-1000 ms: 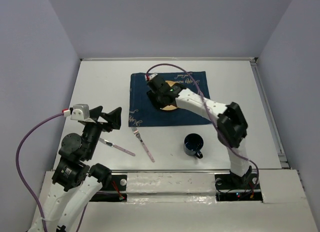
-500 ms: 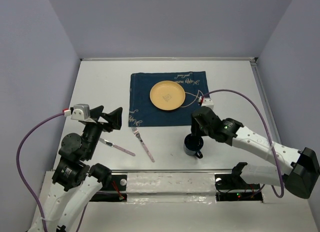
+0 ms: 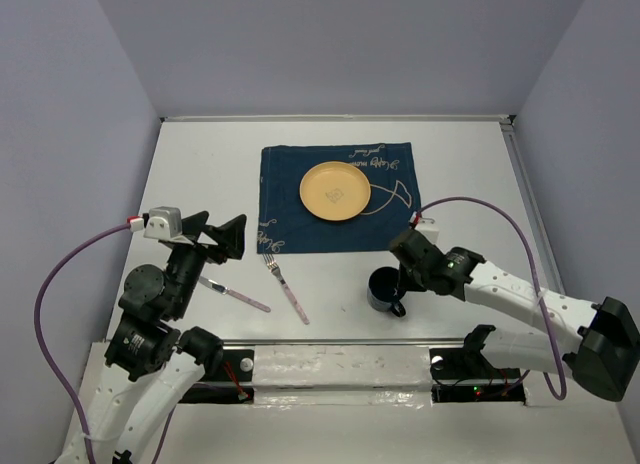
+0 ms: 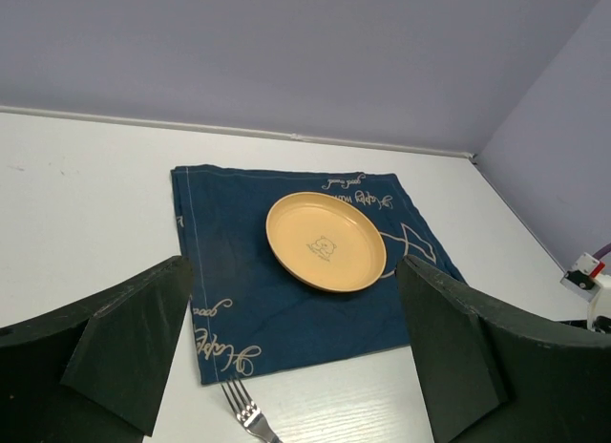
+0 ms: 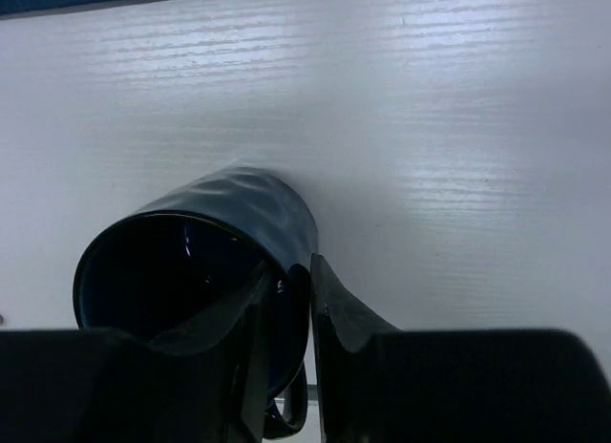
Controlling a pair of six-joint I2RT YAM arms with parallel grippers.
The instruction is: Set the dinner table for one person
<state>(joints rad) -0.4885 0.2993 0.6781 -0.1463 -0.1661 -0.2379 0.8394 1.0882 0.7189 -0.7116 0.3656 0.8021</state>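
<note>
The white matte worktop (image 3: pixel 200 164) fills the centre of the overhead frame, enclosed by pale lilac walls (image 3: pixel 330 44) at top, left and right. A dark blue cloth (image 3: pixel 290 199) at upper centre carries a yellow plate (image 3: pixel 335 191). The left end effector (image 3: pixel 222 232) hangs wide open at lower left. The right end effector (image 5: pixel 298 271), jaws narrow, grips the rim of the dark mug (image 5: pixel 248 214) right of centre.

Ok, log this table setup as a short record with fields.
plate: yellow plate, on the blue fish-print cloth
cutlery: fork and knife, flat on the bare dinner table, nearer than the cloth
mug: dark blue mug, upright, off the cloth
right pincer: shut on the mug's wall, one finger inside
left pincer: open, empty
</note>
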